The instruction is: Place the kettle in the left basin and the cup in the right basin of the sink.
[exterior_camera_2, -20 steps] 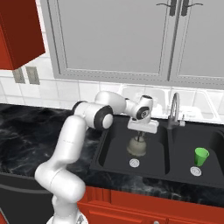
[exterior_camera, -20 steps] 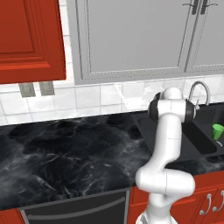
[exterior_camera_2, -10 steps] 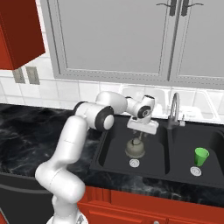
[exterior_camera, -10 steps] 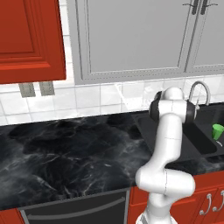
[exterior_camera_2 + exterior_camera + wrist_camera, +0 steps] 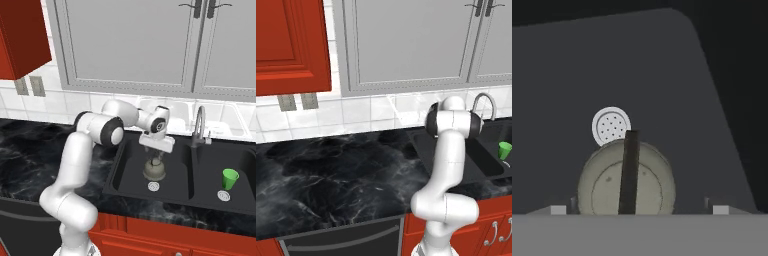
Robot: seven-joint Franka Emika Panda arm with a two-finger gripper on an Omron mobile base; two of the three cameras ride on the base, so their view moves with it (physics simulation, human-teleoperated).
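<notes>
The beige-grey kettle point(image 5: 154, 170) sits upright on the floor of the left basin point(image 5: 129, 167), just behind its silver drain point(image 5: 153, 186). My gripper point(image 5: 157, 154) hangs straight above it, open, its fingers apart from the kettle's wire handle. In the hand view the kettle point(image 5: 602, 189) lies between my spread fingertips point(image 5: 558, 210), with its dark handle point(image 5: 630, 170) running up the middle and the drain point(image 5: 611, 125) beyond. The green cup point(image 5: 230, 178) stands upright in the right basin point(image 5: 209, 167) near its drain point(image 5: 223, 195); the cup point(image 5: 505, 150) also shows in the left base view.
The chrome gooseneck faucet point(image 5: 199, 126) rises behind the divider between the basins, close to the right of my hand. Black marble counter point(image 5: 331, 175) stretches left of the sink. Grey wall cabinets point(image 5: 130, 45) hang above.
My jaws went from shut on the kettle's handle to wide open. The kettle dropped a little and now rests on the basin floor. The cup has not moved.
</notes>
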